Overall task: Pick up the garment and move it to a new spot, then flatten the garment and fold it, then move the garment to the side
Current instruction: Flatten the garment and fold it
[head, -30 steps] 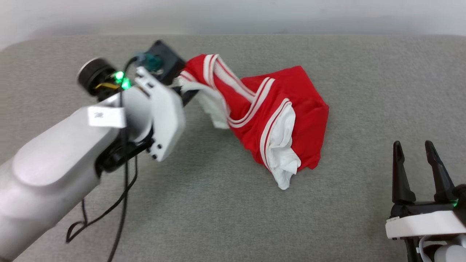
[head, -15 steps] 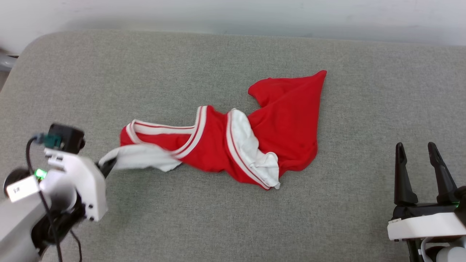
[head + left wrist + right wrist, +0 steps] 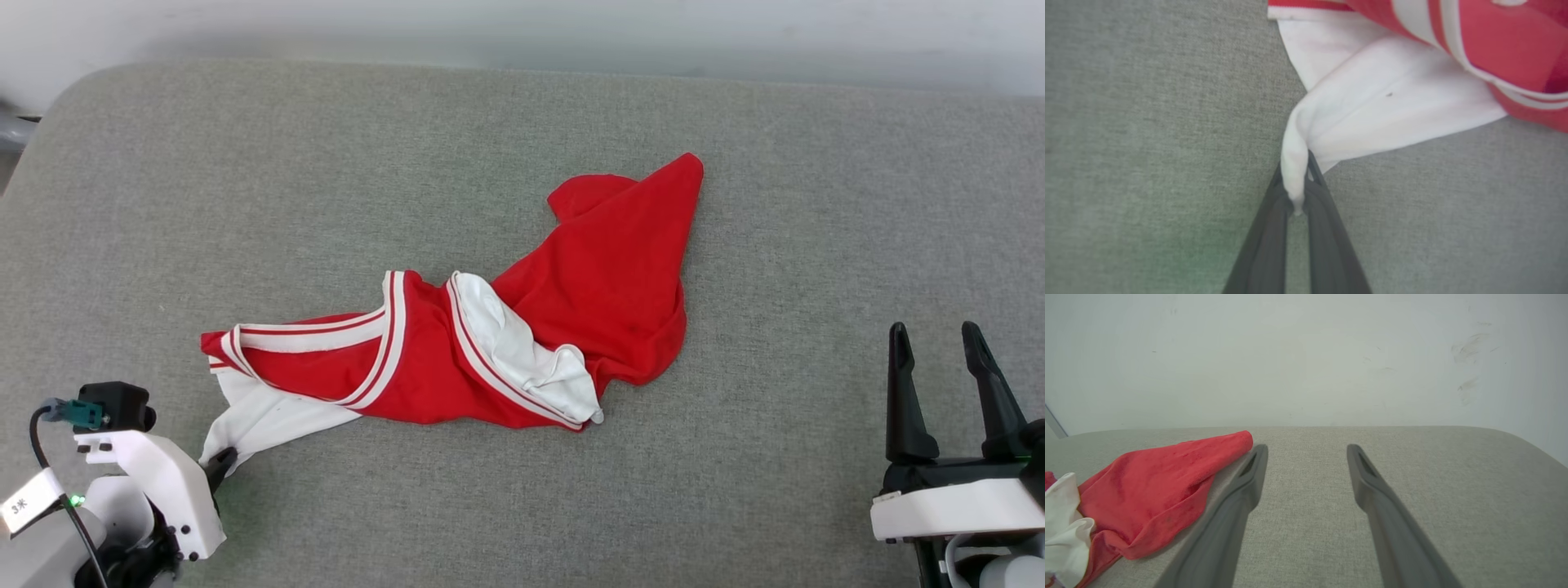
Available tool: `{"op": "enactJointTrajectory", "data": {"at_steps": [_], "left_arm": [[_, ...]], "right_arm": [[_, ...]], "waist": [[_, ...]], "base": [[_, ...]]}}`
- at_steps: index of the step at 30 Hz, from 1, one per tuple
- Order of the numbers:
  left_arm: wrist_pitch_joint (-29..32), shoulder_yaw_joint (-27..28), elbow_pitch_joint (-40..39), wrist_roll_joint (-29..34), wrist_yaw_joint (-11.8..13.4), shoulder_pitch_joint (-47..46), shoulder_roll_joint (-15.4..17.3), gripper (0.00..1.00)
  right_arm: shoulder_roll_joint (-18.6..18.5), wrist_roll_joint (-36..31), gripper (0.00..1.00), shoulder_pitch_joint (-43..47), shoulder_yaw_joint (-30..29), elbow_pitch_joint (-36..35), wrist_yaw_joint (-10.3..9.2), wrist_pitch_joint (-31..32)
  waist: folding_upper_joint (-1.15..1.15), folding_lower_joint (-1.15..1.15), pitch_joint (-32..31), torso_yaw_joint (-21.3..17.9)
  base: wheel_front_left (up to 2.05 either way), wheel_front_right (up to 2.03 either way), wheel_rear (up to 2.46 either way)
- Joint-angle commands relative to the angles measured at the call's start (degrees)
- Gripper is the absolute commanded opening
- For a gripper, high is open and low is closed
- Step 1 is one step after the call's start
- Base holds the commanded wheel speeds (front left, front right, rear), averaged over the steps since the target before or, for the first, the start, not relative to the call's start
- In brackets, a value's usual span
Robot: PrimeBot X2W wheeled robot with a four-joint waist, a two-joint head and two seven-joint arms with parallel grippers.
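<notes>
The garment (image 3: 588, 278) is a red jersey with white sleeves and red-and-white striped trim, lying crumpled and stretched diagonally across the grey surface. My left gripper (image 3: 222, 464) at the lower left is shut on the tip of a white sleeve (image 3: 1372, 110), the cloth pinched between its dark fingers (image 3: 1323, 228). My right gripper (image 3: 947, 339) stands open at the lower right, well clear of the garment (image 3: 1163, 486), with nothing between its fingers (image 3: 1237, 510). The lettering is hidden in the folds.
The grey padded surface (image 3: 408, 163) runs to a pale wall (image 3: 522, 33) at the back, with a rounded corner at the far left. A black cable (image 3: 49, 457) hangs by my left wrist.
My left arm has pulled the sleeve from the far middle down to the near left. The garment has been dragged and stretched out leftward. The right gripper has stayed put.
</notes>
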Motion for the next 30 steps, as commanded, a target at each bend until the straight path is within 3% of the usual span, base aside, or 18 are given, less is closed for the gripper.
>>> {"op": "enactJointTrajectory", "data": {"at_steps": [1, 2, 3, 4, 9, 15, 18, 23, 30], "left_arm": [[0.5, -1.7, 2.4, -0.1, -0.2, 3.1, -1.9, 0.0], [-0.1, -1.6, 3.1, 0.1, -0.5, 2.9, -2.5, 0.0], [-1.1, -1.5, 3.7, 0.6, -0.6, 2.6, -3.1, 0.16], [-2.7, -1.1, 4.3, 1.2, -0.5, 2.1, -3.5, 1.0], [-12.3, 0.8, 4.7, 5.0, 0.9, 0.4, -4.3, 1.0], [-21.2, 2.9, 0.4, 9.2, 6.4, 1.3, -4.2, 1.0], [-23.1, 6.2, -4.8, 12.0, 11.0, 3.3, -4.6, 1.0], [-23.4, 14.3, -12.9, 20.6, 16.0, 8.8, -7.8, 1.0], [-23.4, 26.8, -20.1, 35.7, 18.1, 17.5, -14.2, 1.0]], "right_arm": [[0.1, -0.5, 1.0, 0.2, -0.2, 0.2, -0.04, -0.1], [0.1, -0.6, 1.0, 0.4, -0.3, 0.2, -0.04, -0.1], [0.1, -0.6, 1.0, 0.5, -0.4, 0.3, -0.04, -0.1], [0.1, -0.6, 1.0, 0.7, -0.5, 0.4, -0.04, -0.1], [0.1, -0.1, 1.0, 1.8, -0.5, 0.8, -0.04, -0.1], [0.1, 0.2, 1.0, 3.9, -0.3, 0.6, -0.04, -0.1], [0.1, -0.1, 1.0, 4.7, 0.1, 0.1, -0.04, -0.1], [0.1, -1.2, 1.0, 4.3, 0.9, -1.5, -0.04, -0.1], [-2.9, -1.9, 1.0, -1.2, 4.4, -5.1, -0.05, -0.1]], "waist": [[0.0, 0.0, -0.2, 0.2], [0.0, 0.0, -0.4, 0.3], [0.0, 0.0, -0.7, 0.4], [0.0, 0.0, -1.1, 0.5], [0.0, 0.0, -3.8, 1.0], [0.0, 0.0, -7.0, 1.9], [0.0, 0.0, -8.6, 2.4], [0.0, 0.0, -9.5, 3.0], [0.0, 0.0, -9.5, 3.4]], "base": [[0.0, 0.0, 0.0], [0.0, 0.0, 0.0], [0.0, 0.0, 0.0], [0.0, 0.0, 0.0], [0.0, 0.0, 0.0], [0.0, 0.0, 0.0], [0.0, 0.0, 0.0], [0.0, 0.0, 0.0], [0.0, 0.0, 0.0]]}}
